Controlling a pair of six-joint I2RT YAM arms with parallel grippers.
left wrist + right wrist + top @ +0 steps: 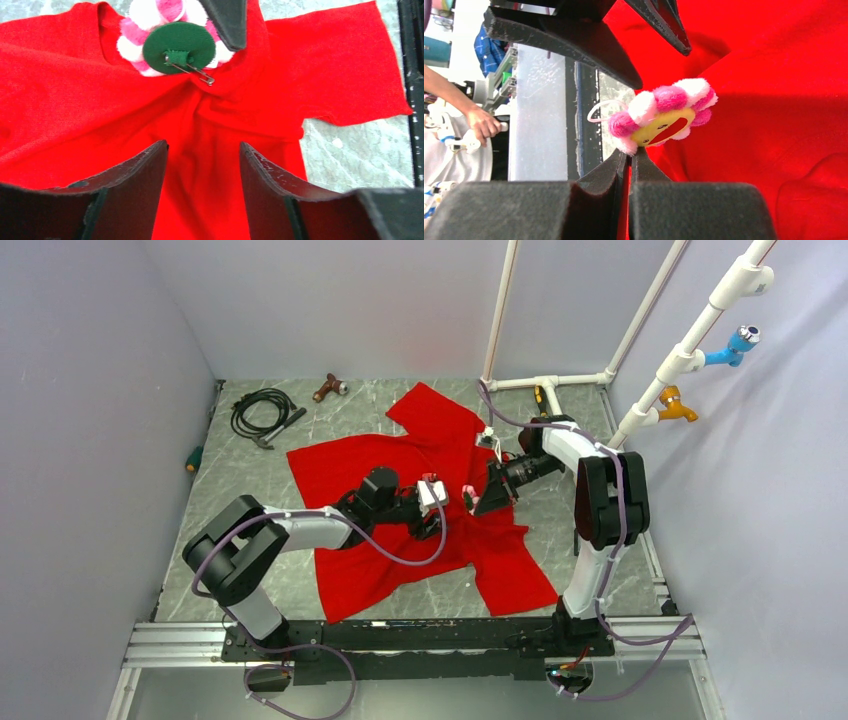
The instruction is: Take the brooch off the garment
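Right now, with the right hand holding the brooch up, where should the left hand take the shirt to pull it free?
Grip the bunched fabric of the shirt just under the safety pin on the back of the brooch. The folds gather to a ridge there, in line with the open left hand, so advance straight ahead and close across it, clear of the right hand.

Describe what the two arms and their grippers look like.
The left arm and right arm have white links joined by bulky black joint housings, with a lilac-grey cable looped loosely along each. The left gripper and right gripper each carry two matte black, wedge-shaped fingers tapering to narrow tips.
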